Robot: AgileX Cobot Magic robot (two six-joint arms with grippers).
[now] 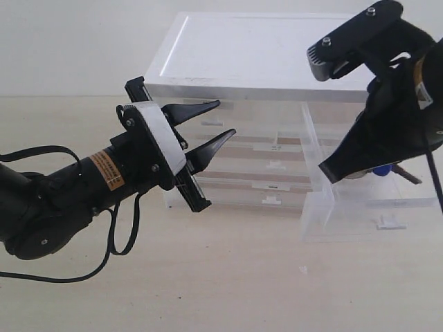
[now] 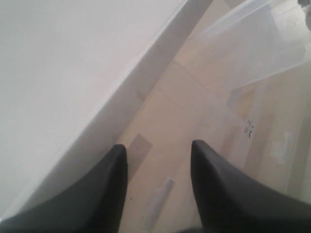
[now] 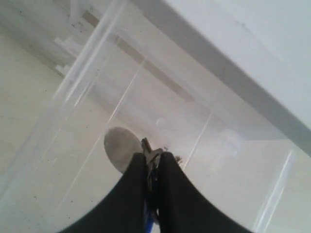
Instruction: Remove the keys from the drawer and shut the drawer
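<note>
The drawer (image 1: 349,211) is pulled out of the right side of the white cabinet (image 1: 256,55); it is translucent with a small tab handle (image 1: 389,223). My right gripper (image 1: 327,173) reaches down into it and is shut on the keys (image 3: 151,153). Their grey oval tag (image 3: 120,145) lies beside the fingertips, and a blue fob (image 3: 147,222) shows between the fingers. In the exterior view the blue fob, part of the grey tag and a dark piece of the keys (image 1: 383,171) show below the gripper. My left gripper (image 1: 226,117) hovers open and empty in front of the cabinet's left side.
Several other translucent drawers (image 1: 270,173) are shut in the cabinet's front. The cabinet stands on a pale wooden table (image 1: 228,277). In the left wrist view the cabinet's white top (image 2: 73,73) and the open drawer (image 2: 262,43) lie ahead of the left gripper (image 2: 158,148).
</note>
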